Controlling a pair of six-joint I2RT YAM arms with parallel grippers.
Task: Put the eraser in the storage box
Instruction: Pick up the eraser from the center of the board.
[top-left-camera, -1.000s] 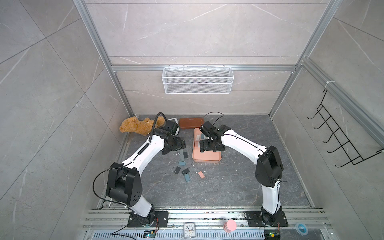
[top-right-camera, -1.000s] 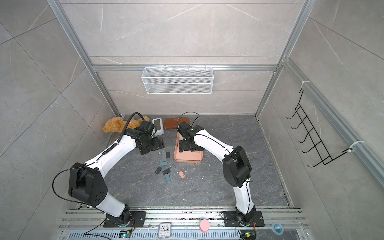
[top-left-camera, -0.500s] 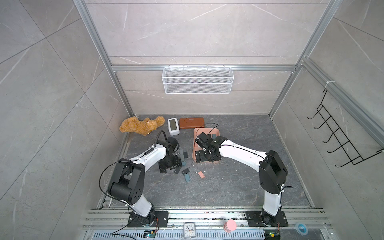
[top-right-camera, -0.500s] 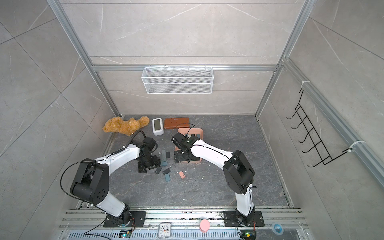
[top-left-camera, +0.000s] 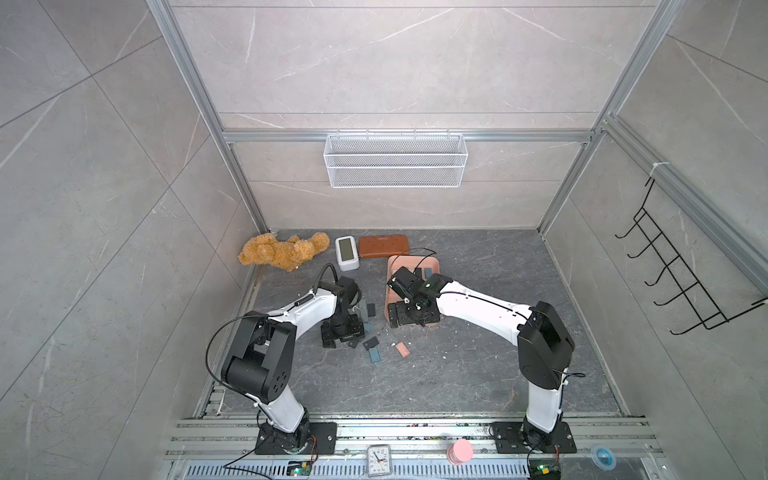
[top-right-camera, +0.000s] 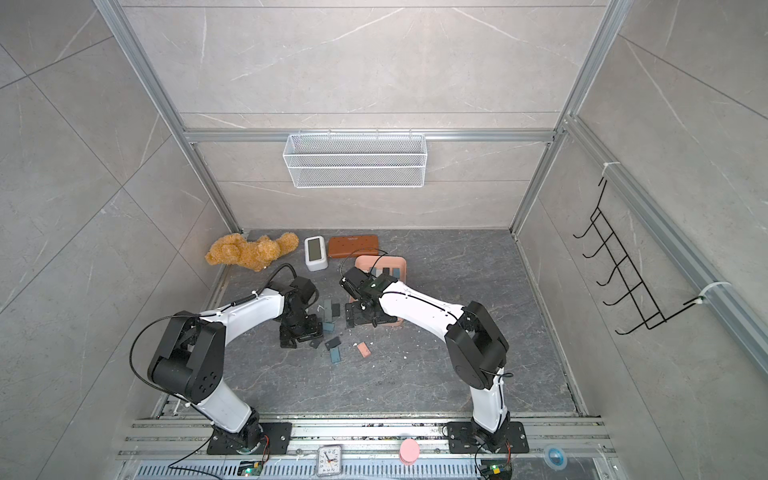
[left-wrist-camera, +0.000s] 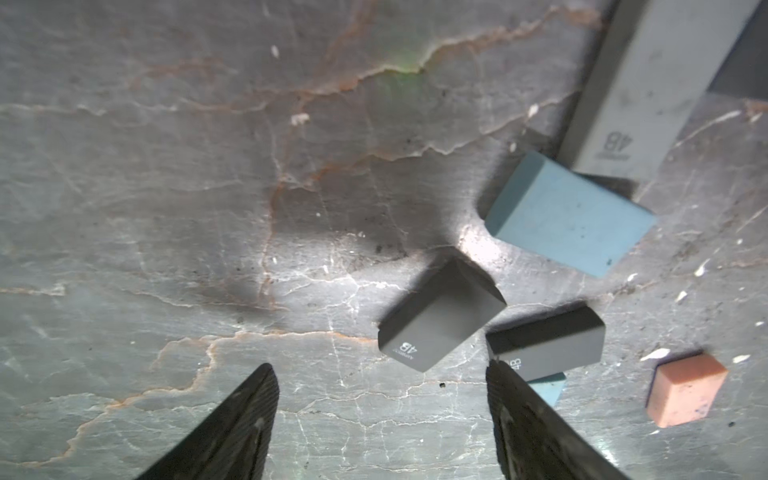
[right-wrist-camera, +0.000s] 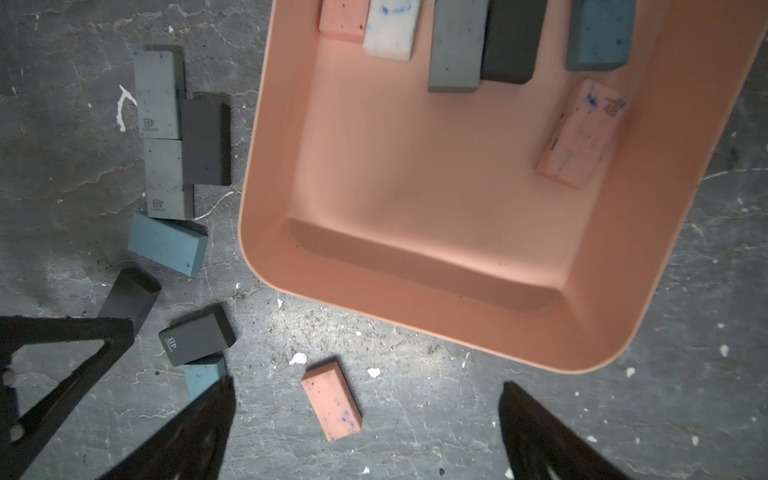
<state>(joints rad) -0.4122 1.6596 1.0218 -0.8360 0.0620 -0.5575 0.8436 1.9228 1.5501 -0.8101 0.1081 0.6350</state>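
Several erasers lie loose on the dark floor left of the storage box (top-left-camera: 432, 262), a salmon-pink tray that holds several more (right-wrist-camera: 457, 45). My left gripper (left-wrist-camera: 380, 415) is open and low over the floor cluster. A dark eraser (left-wrist-camera: 440, 320) lies just ahead of its fingers, with nothing between them. In both top views the left gripper (top-left-camera: 343, 332) (top-right-camera: 301, 332) covers part of the cluster. My right gripper (right-wrist-camera: 368, 399) is open above the floor by the tray's near end (top-left-camera: 411, 318). A pink eraser (right-wrist-camera: 332, 405) lies on the floor below it.
A teal eraser (top-left-camera: 374, 356) and a pink one (top-left-camera: 402, 349) lie in front of the arms. At the back are a teddy bear (top-left-camera: 282, 251), a white clock (top-left-camera: 346, 251) and a brown case (top-left-camera: 383, 246). A wire basket (top-left-camera: 395, 160) hangs on the wall.
Both grippers have moved from the back towards the front. The left came down onto the floor erasers and its jaws narrowed a little. The right drew back to the tray's near end.
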